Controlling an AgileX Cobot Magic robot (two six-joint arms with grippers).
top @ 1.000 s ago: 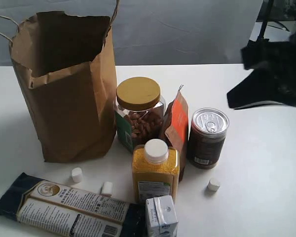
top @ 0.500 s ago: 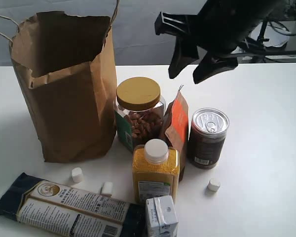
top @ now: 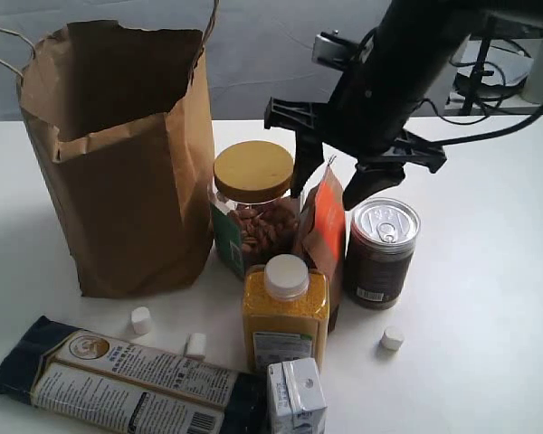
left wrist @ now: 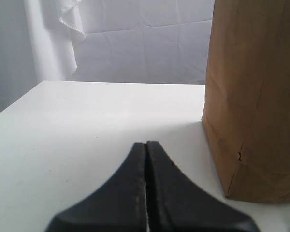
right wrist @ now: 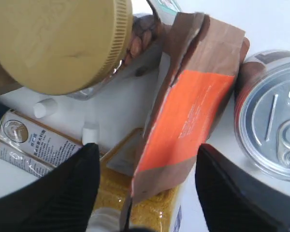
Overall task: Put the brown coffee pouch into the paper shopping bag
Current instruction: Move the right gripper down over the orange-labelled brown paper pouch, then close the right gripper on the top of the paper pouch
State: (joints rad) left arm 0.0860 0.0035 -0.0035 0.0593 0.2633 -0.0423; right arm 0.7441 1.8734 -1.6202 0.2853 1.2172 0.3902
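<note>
The brown coffee pouch point(top: 324, 233) with its orange panel stands upright between the nut jar and the dark can, seen from above in the right wrist view point(right wrist: 188, 108). My right gripper point(top: 323, 197) point(right wrist: 147, 155) is open and hangs over the pouch's crimped top, one finger on each side, not touching it. The paper shopping bag point(top: 127, 181) point(left wrist: 253, 96) stands tall and open at the left. My left gripper point(left wrist: 146, 145) is shut on nothing, well above the table off to the bag's side, and does not show in the exterior view.
A yellow-lidded nut jar point(top: 253, 194) stands close against the pouch on the bag side, a dark can point(top: 381, 251) on the other. In front are a yellow grain bottle point(top: 285, 316), a small carton point(top: 297, 398) and a long printed packet point(top: 118, 380). Small white pieces point(top: 392, 338) lie about.
My right arm has swung in from the right edge and come down over the pouch, jaws open. The pouch and the other items have not moved.
</note>
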